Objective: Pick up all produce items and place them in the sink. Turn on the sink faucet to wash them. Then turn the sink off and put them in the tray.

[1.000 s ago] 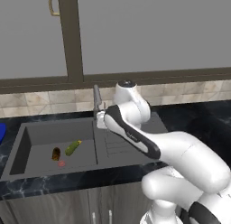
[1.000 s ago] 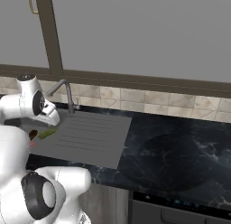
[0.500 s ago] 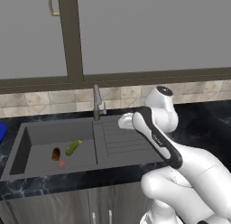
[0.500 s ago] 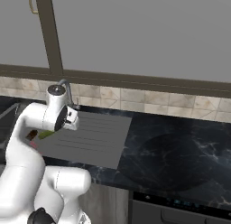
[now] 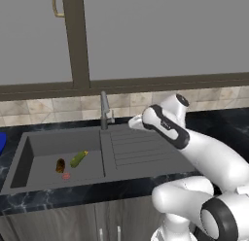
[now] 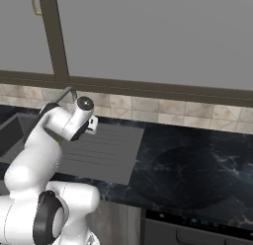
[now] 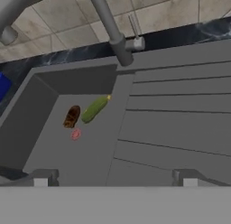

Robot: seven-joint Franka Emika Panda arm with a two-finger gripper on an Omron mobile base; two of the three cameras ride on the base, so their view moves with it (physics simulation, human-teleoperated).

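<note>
Both produce items already lie on the floor of the sink [image 5: 34, 147], near its middle: the brown oblong [image 5: 60, 165] and the green vegetable [image 5: 79, 159] are side by side, close but apart, and a small flat red spot [image 5: 66, 176] lies just in front of them. So, in my judgement, the step in hand is to turn on the faucet [image 5: 104, 111], which stands at the back edge of the sink, where the basin meets the ribbed drainboard [image 5: 141, 147]. The gripper [image 7: 115, 178] hangs above the drainboard with its jaws spread wide and holds nothing; from the hand camera the two finger tips stand well apart at the bottom, and the faucet's neck rises ahead of them. The small lever [image 7: 134, 32] sticks out from the right side of the faucet base, and this is the part to reach, not the neck or the spout. To do it well, I think the arm should come to the lever from the drainboard side, where nothing is in the way, and push it with one finger tip or close lightly around it, moving slowly so that the finger does not slip off such a thin part. The spout seems to point over the basin, but where its end is above the vegetables I cannot tell. The blue tray [image 5: 2, 142] shows as a small piece at the left end of the counter, beyond the sink, and it is for later.
</note>
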